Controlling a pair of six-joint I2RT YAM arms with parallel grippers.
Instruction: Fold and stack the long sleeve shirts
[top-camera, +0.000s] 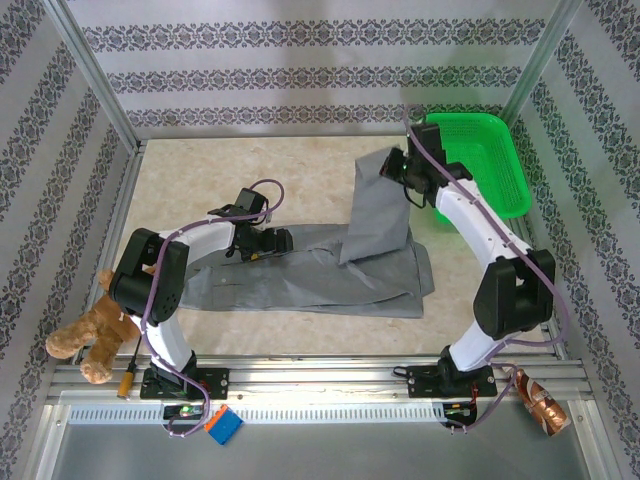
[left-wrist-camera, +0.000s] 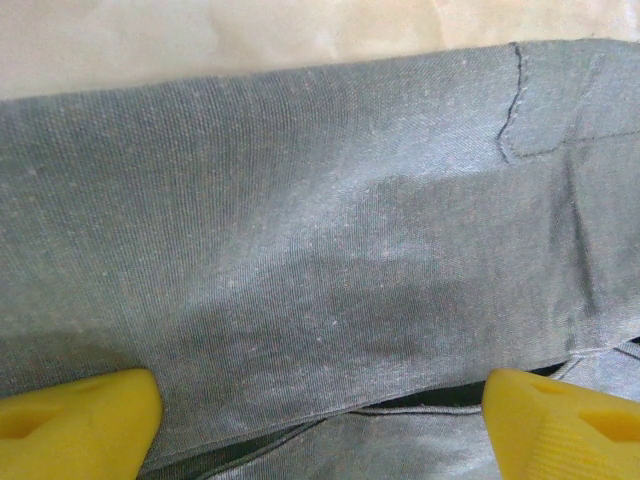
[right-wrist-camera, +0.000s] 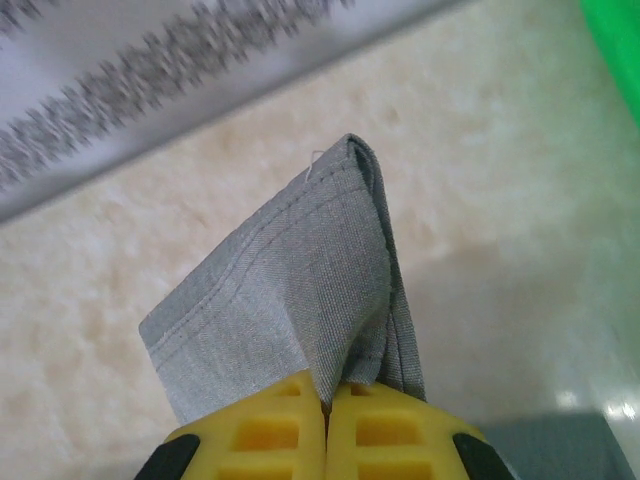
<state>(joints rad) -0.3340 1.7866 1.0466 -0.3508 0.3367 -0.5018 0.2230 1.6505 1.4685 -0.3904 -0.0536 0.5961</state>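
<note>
Top external shows the grey shirt (top-camera: 310, 282) lying left-to-right across mid-frame, one end held up toward upper right by the right gripper (top-camera: 388, 168) clamped on it, the left gripper (top-camera: 268, 243) spread apart just above its left half.

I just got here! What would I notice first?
A grey shirt lies across the middle of the table, one end lifted by the right gripper, shut on it beside the green basket at the far right. The left gripper hangs open over the shirt. A brown plush toy sits at the near left edge.
</note>
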